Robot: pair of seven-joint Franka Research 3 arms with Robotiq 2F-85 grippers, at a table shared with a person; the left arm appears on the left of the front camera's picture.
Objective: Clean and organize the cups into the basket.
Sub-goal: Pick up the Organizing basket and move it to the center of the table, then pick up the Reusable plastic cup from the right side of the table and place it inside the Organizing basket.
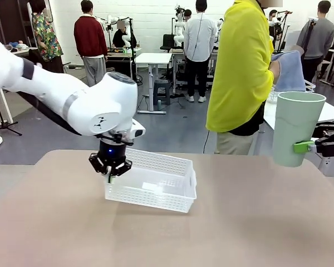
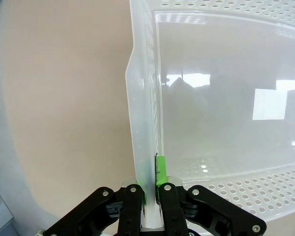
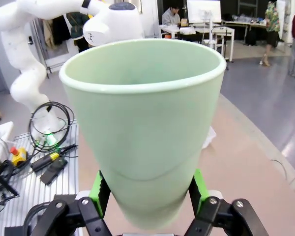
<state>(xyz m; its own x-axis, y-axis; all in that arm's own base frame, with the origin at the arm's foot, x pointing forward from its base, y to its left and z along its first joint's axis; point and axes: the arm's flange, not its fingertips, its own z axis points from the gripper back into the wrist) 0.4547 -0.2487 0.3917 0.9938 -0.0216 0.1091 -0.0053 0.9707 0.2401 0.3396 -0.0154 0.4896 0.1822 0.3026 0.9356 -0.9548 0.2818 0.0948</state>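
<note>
The white lattice basket (image 1: 156,181) lies at an angle on the tan table, and nothing is inside it. My left gripper (image 1: 110,168) comes down on its left end. In the left wrist view that gripper (image 2: 151,189) is shut on the basket's (image 2: 226,123) thin side wall, with a green pad on each face. At the right edge, my right gripper (image 1: 303,147) holds the pale mint green cup (image 1: 296,128) upright above the table. The right wrist view shows the cup (image 3: 142,123) between the green pads (image 3: 199,184) of that gripper (image 3: 147,196).
A person in a yellow top (image 1: 239,67) stands at the table's far right side and holds a grey-blue cloth (image 1: 289,69) just behind the cup. Cables and a small box (image 3: 51,167) lie beside the table. Bare tabletop (image 1: 239,222) lies in front of the basket.
</note>
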